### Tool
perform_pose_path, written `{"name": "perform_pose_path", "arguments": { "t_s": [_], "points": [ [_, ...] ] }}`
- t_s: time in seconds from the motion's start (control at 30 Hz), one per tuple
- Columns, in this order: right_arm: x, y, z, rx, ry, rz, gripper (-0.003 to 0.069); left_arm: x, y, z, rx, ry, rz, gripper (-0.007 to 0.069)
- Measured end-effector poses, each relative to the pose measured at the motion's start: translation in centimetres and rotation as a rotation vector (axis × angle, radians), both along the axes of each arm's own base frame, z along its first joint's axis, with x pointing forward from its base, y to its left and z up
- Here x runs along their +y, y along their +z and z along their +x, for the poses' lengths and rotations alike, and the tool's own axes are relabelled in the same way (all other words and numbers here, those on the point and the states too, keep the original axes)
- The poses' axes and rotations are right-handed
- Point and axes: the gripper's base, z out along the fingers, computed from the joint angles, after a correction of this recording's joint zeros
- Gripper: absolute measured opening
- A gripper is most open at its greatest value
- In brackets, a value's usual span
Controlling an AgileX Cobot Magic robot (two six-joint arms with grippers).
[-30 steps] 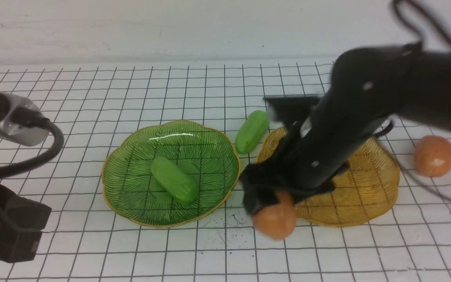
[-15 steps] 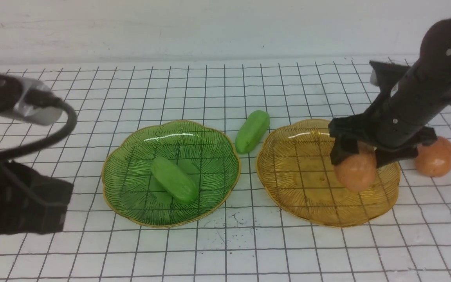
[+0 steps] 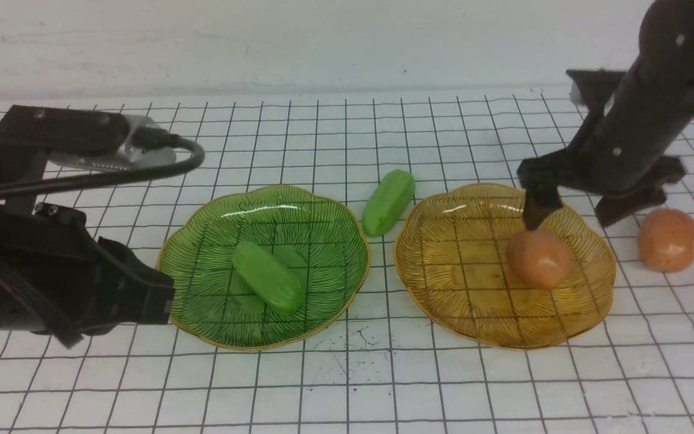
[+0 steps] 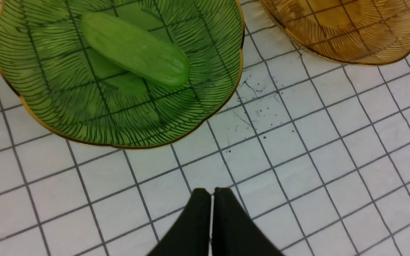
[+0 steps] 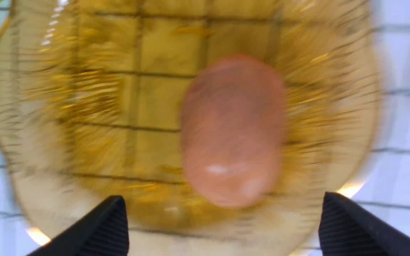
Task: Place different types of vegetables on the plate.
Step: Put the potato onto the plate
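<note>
An orange-brown potato lies loose in the amber plate, also blurred in the right wrist view. My right gripper hangs open just above it, jaws wide apart. A second potato sits on the mat right of that plate. One green cucumber lies in the green plate, also in the left wrist view. The other cucumber lies on the mat between the plates. My left gripper is shut and empty, near the green plate's front edge.
The table is covered by a white mat with a black grid. A white wall runs along the back. The left arm's body and cable fill the left side.
My right gripper carried the potato from the amber plate's front-left edge to its right part, opened and let it go, then rose. My left arm moved right toward the green plate.
</note>
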Motion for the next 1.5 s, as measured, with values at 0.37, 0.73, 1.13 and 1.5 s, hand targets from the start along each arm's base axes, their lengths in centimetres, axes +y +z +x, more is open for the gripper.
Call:
{"name": "perform_pose_path", "arguments": {
  "t_s": [0.37, 0.73, 1.13, 1.5],
  "points": [
    [-12.9, 0.5, 2.6, -0.030, -0.413, 0.005, 0.0641, 0.0, -0.1, -0.1, 0.016, -0.004, 0.004, -0.0008],
    [-15.2, -6.6, 5.3, 0.070, -0.495, 0.092, 0.0631, 0.0, -0.4, -0.4, 0.061, -0.020, 0.022, -0.0008],
    [-14.8, -10.7, 6.5, 0.125, -0.440, 0.135, 0.0530, 0.1, -0.5, -0.5, 0.073, -0.024, 0.026, -0.0008],
    [-10.6, -1.0, 5.7, -0.055, -0.171, 0.360, 0.0526, -0.1, 0.0, 0.2, -0.012, 0.001, -0.005, -0.0008]
  ]
}}
